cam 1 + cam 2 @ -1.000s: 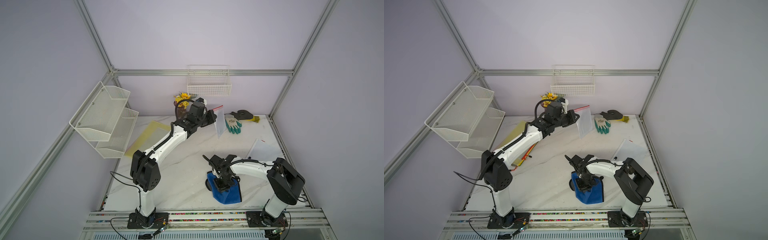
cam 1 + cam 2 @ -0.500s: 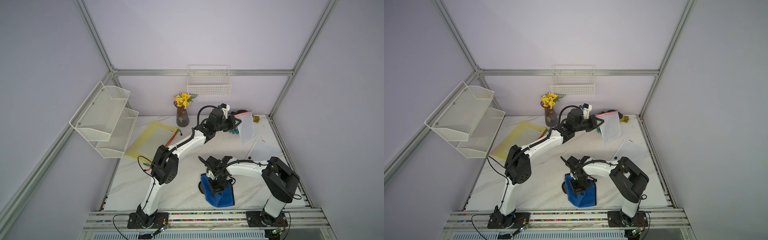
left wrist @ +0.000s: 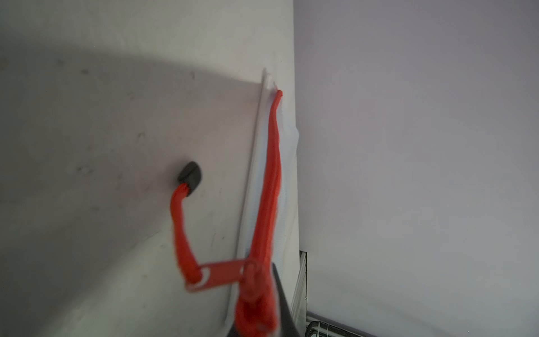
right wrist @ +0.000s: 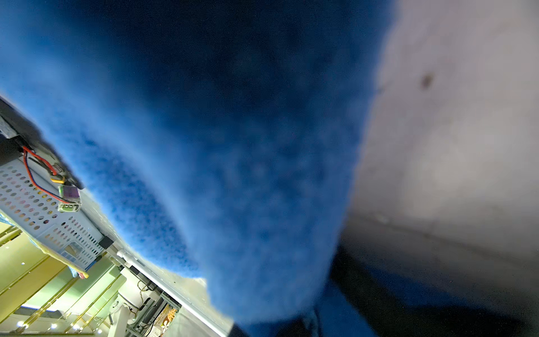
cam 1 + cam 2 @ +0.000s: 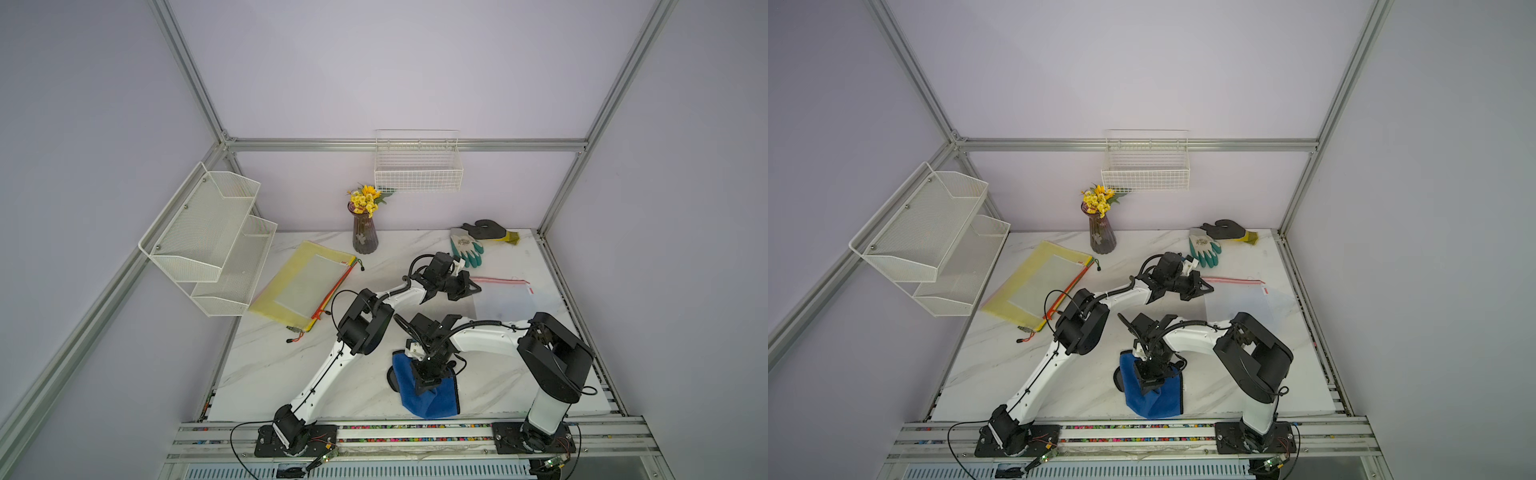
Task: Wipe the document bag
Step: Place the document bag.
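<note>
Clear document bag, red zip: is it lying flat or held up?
Lying flat. In a top view the document bag is spread on the table, the left gripper shut on its zip end.

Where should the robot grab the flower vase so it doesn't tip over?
Around the vase, on its ribbed body just below the narrow neck, coming in level from the robot's side. It stands upright, and the flowers fill the top, so a grab from above would probably squash them.

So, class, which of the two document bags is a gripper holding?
The clear bag with the red zip: the left gripper is shut on its zip edge. The yellow mesh bag lies apart, untouched, beside the white wire shelf.
</note>
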Available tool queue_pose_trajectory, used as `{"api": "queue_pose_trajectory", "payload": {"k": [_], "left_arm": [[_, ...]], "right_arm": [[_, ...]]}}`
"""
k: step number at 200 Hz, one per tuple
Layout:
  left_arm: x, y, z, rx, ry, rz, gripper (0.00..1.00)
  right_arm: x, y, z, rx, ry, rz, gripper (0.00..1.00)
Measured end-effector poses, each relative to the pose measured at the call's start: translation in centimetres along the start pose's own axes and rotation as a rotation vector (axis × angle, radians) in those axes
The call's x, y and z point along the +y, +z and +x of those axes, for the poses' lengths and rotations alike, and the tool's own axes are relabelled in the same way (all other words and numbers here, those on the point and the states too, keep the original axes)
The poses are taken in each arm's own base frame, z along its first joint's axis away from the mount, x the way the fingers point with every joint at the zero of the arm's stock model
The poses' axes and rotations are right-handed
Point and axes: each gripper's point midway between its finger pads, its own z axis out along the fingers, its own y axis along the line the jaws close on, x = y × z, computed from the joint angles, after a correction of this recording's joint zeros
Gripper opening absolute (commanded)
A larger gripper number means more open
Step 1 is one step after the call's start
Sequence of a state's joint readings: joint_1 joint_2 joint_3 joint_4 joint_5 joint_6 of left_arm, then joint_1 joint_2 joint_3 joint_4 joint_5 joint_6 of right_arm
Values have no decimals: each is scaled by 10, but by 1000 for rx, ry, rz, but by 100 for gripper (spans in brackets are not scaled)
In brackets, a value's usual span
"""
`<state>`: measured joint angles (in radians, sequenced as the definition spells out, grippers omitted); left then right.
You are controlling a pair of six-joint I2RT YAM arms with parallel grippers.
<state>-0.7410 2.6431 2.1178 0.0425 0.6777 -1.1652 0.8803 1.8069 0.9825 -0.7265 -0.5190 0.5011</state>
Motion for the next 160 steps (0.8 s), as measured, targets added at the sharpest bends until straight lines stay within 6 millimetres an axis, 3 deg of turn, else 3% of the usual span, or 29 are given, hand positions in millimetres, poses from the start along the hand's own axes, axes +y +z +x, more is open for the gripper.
{"api": "queue_pose_trajectory", "payload": {"k": [11,23,34,71,76,90,94,114,133,160], "left_arm": [[9,3,5,17,-11,-15,0],[11,5,10,26,-9,-21,13],[7,6,11,28,9,-16,30],[3,9,10,12,49,-18,59],[5,9,10,8,54,-24,75],[5,9,9,0,75,-32,90],[2,9,7,-3,82,-27,99],[-10,2,-2,-43,134,-53,100],[-8,-14,-12,-78,161,-133,100],[-8,-64,-41,-164,206,-291,100]], "right_arm": [[0,0,0,0,1,0,0],[0,0,0,1,3,0,0],[0,0,0,2,5,2,0],[0,0,0,3,12,2,0],[0,0,0,4,13,3,0],[0,0,0,4,14,4,0],[0,0,0,4,14,5,0],[1,-1,0,3,14,9,0],[1,-2,-1,0,15,21,0],[1,-3,-2,-7,12,46,0]]}}
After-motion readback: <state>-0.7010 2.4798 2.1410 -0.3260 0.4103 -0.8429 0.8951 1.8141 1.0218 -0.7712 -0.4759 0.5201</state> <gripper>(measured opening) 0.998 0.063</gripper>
